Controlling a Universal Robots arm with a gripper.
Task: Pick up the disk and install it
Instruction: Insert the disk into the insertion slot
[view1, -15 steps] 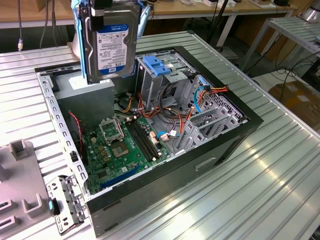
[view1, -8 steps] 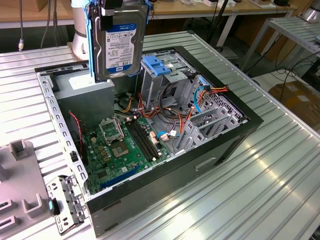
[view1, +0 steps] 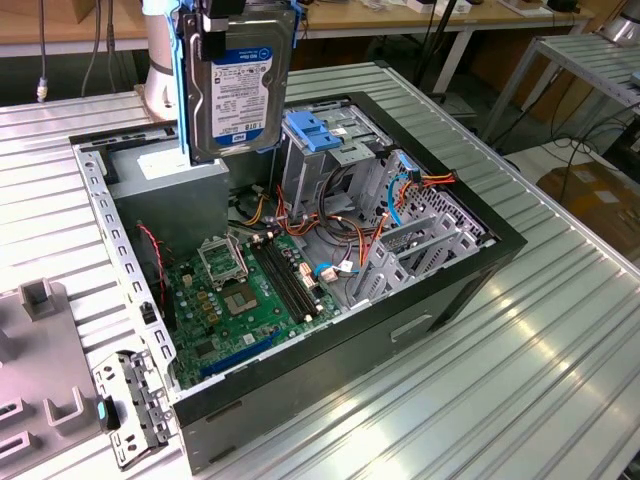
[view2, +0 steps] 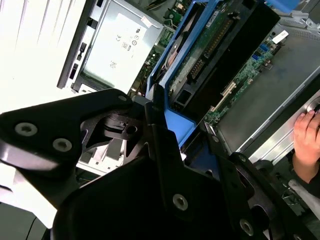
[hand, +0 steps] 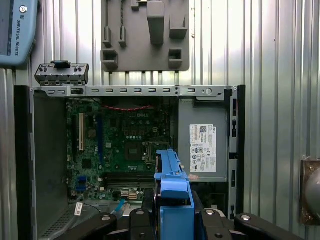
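Hanging in the air over the open PC case (view1: 300, 395), the disk (view1: 238, 90) stands up on its edge w/ its label facing the near side. The gripper (view1: 222, 18) pinches it tight at the top, by the blue rails. The disk is above the far part of the case, on the exterior view's left, over the grey power box (view1: 165, 170). The green board (view1: 240, 300) lies lower down & nearer. The blue latch (view1: 312, 132) sits just to the exterior view's right of the disk. A person's hand (view2: 306, 135) is beside the case in the second wrist view.
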